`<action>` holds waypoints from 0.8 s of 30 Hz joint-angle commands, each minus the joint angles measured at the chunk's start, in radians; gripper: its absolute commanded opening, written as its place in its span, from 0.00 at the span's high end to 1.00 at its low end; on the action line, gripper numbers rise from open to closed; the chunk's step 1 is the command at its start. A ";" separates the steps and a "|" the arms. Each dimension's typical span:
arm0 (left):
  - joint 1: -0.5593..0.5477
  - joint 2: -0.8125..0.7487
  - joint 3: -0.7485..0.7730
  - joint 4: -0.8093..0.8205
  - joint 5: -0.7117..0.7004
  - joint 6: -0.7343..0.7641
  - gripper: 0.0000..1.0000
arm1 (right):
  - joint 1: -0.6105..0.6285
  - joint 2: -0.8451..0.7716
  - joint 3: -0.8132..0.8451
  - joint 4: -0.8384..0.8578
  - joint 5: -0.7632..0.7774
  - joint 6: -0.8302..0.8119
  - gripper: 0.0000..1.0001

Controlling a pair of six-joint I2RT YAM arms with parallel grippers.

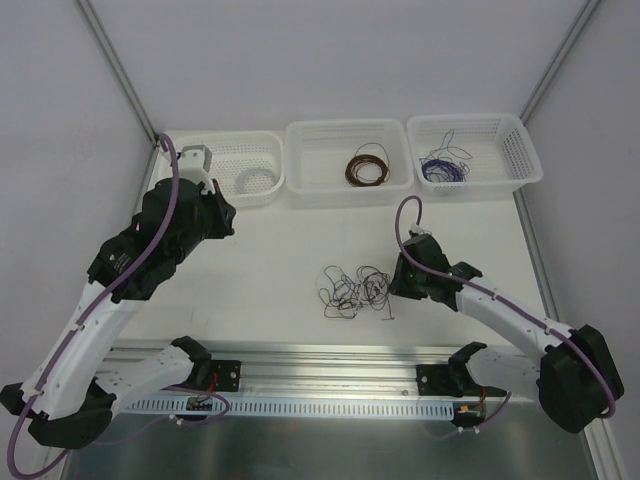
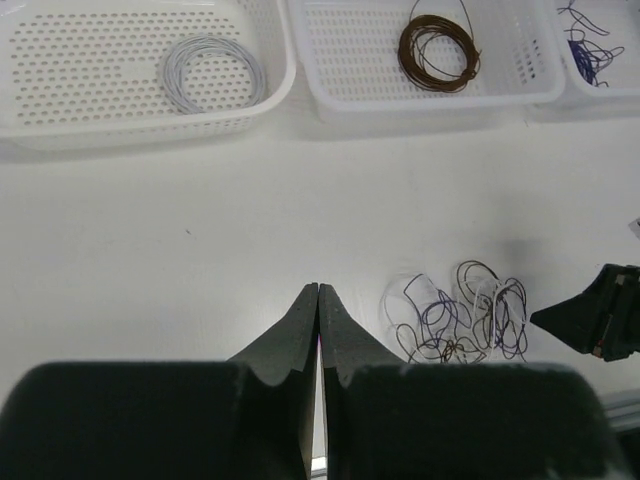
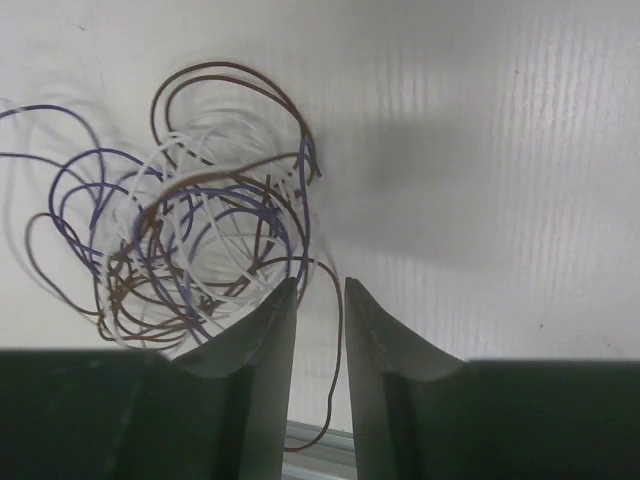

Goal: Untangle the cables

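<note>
The cables [image 1: 352, 289] are a scribbly tangle of thin purple, dark brown and pale wires lying on the white table between the arms. They also show in the left wrist view [image 2: 460, 318] and the right wrist view [image 3: 190, 250]. My right gripper [image 1: 397, 279] is low at the tangle's right edge. In its own view the right gripper [image 3: 320, 285] is narrowly open, and one brown strand [image 3: 340, 340] runs loose between the fingers. My left gripper [image 2: 318, 288] is shut and empty, held high over the table left of the tangle. In the top view it is visible at the end of the left arm.
Three white perforated baskets stand in a row at the back. The left basket [image 1: 268, 150] holds a white coil [image 1: 255, 180], the middle basket [image 1: 340, 135] a brown coil [image 1: 368, 166], and the right basket [image 1: 500, 135] loose purple wire [image 1: 443, 168]. A metal rail [image 1: 330, 360] runs along the near edge.
</note>
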 commanded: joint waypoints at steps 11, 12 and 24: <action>-0.044 0.005 -0.323 0.195 0.350 -0.078 0.81 | 0.051 -0.112 0.112 -0.151 0.025 -0.116 0.33; -0.067 0.021 -0.332 0.212 0.344 -0.089 0.73 | 0.053 -0.129 0.115 -0.162 0.027 -0.120 0.28; -0.403 0.455 -0.213 0.421 0.244 -0.174 0.36 | 0.050 -0.272 0.077 -0.274 0.231 -0.038 0.00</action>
